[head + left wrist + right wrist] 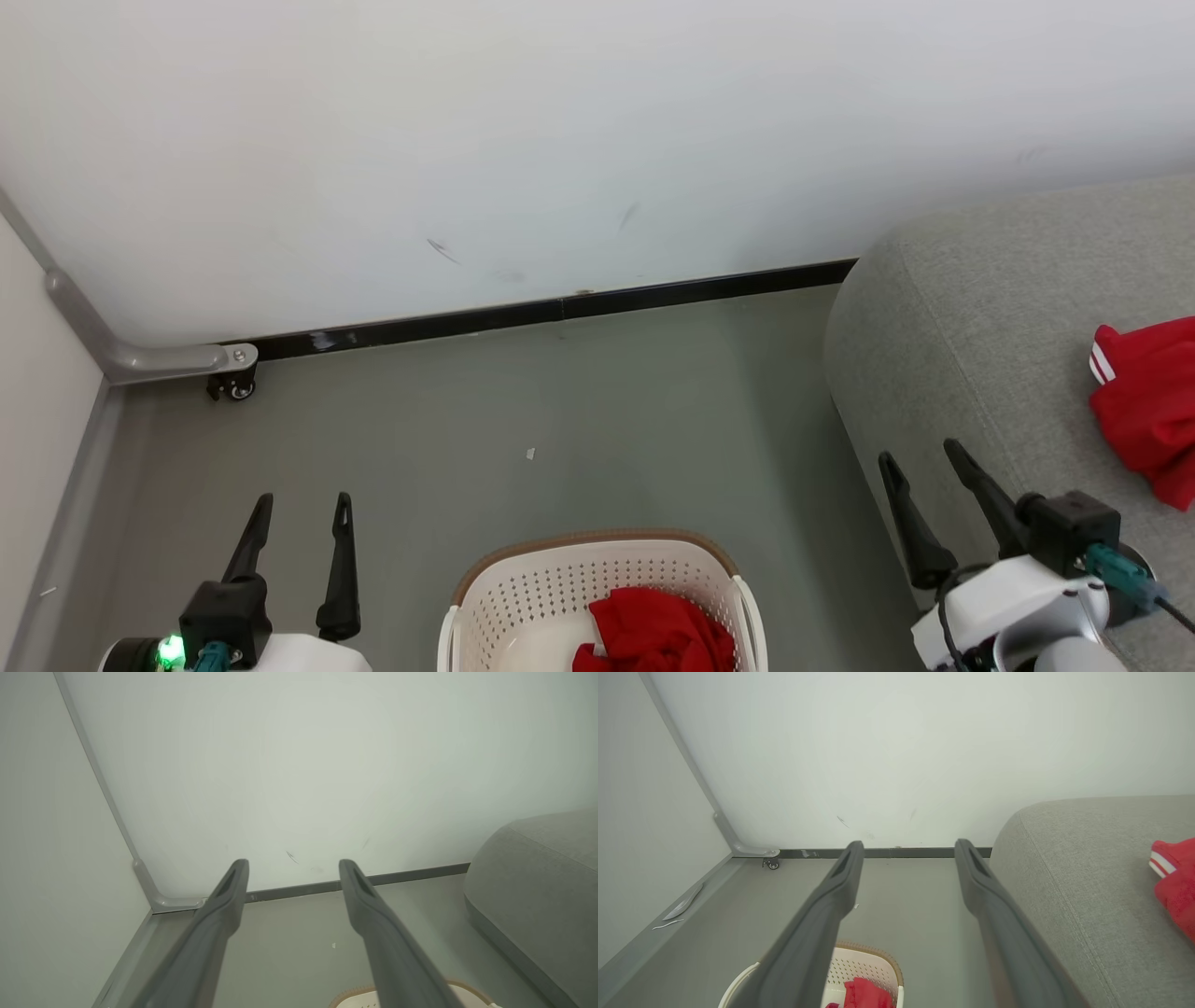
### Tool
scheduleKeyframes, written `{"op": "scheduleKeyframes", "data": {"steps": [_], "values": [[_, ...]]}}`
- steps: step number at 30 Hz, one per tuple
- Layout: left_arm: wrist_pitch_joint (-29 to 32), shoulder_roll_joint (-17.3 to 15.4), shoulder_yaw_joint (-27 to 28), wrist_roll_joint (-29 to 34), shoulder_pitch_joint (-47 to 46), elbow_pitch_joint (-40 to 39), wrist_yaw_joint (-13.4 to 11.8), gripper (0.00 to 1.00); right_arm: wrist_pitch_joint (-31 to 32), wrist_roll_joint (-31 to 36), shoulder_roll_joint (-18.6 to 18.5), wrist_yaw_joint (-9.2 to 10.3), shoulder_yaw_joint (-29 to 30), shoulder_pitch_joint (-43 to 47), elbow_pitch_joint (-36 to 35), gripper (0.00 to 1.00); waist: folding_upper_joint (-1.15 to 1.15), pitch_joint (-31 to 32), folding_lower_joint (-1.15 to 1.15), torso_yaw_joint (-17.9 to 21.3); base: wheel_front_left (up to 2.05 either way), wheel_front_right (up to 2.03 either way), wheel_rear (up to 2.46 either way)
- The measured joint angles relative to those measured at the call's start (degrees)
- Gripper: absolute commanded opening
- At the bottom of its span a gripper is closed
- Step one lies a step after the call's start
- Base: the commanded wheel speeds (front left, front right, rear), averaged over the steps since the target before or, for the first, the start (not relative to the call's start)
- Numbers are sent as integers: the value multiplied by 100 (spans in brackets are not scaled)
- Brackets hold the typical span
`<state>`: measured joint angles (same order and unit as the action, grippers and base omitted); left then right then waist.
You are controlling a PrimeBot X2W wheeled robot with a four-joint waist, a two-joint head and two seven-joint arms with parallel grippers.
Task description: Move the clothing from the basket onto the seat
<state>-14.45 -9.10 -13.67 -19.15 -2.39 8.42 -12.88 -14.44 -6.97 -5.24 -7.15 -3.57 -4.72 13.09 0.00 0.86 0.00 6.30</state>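
Observation:
The cream basket (560,579) with a brown rim stands on the floor at the bottom centre, and red clothing (658,630) lies bunched inside it. Another red garment with white stripes (1148,401) lies on the grey seat (980,327) at the right. My left gripper (303,504) is open at the lower left, left of the basket, holding nothing. Open and empty too, my right gripper (920,457) hovers at the seat's near corner. The right wrist view shows the basket (873,963), its clothing (864,994), the seat (1073,858) and the garment (1176,882).
A white wall with a dark baseboard (560,308) closes off the far side. A grey partition foot with a small caster (233,383) sits in the left corner. Grey floor (560,420) stretches between the wall, the basket and the seat.

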Motion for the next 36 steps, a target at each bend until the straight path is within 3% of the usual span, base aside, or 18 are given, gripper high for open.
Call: {"op": "scheduleKeyframes", "data": {"steps": [36], "values": [[0,48,197,23,82,45,256,100,209,247,215,0,136,716,-884,100,0,-13,0,129,0,0,0]]}}
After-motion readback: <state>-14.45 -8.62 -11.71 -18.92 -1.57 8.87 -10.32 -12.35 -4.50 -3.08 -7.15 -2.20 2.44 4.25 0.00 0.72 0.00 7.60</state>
